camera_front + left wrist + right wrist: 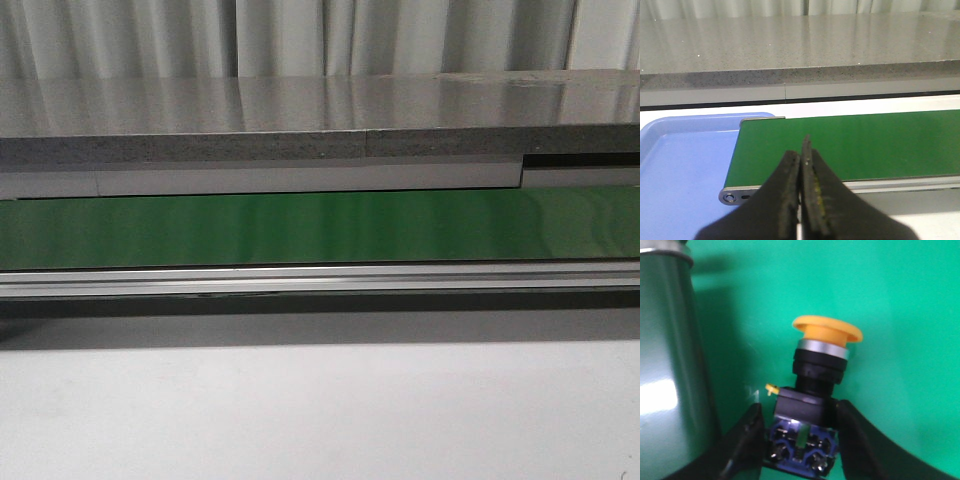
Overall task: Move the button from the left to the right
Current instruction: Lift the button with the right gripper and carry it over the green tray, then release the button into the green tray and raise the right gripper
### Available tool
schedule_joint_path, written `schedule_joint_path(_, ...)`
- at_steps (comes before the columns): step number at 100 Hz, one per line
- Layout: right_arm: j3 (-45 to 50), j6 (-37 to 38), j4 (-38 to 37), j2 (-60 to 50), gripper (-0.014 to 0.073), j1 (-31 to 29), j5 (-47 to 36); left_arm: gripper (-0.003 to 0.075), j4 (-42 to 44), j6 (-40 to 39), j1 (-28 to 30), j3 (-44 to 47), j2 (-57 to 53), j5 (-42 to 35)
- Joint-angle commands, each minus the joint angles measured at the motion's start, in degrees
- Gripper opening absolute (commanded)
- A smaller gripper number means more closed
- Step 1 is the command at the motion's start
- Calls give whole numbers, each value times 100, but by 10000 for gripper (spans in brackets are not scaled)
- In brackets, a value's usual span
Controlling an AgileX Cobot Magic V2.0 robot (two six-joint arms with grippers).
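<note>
Button point(812, 385), yellow cap outward, sits clamped at its black base between the right gripper's point(800, 432) fingers, over the green belt point(900, 300). Left gripper point(802, 187) is pressed together, empty, above the belt's end.

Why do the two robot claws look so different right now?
The left gripper has its jaws pressed together with nothing between them, while the right gripper has its jaws spread around the button. The left gripper hangs near the end of the green belt, beside a blue tray; the right gripper sits low over green belt surface, next to a shiny metal cylinder. Both have dark, tapered fingers.
</note>
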Motion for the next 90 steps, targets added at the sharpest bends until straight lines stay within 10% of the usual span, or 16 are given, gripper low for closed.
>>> schedule_joint_path(1,-192,-16,-77,-254,308,-42,-278,-20,-42,-16,-44,-157,87,-367)
schedule_joint_path(29,-192,-16,-77,-254,490,-42,-295,-20,-42,-16,-44,-157,87,-367)
schedule_joint_path(90,-251,-16,549,-1293,498,450,-393,-20,-42,-16,-44,-157,87,-367)
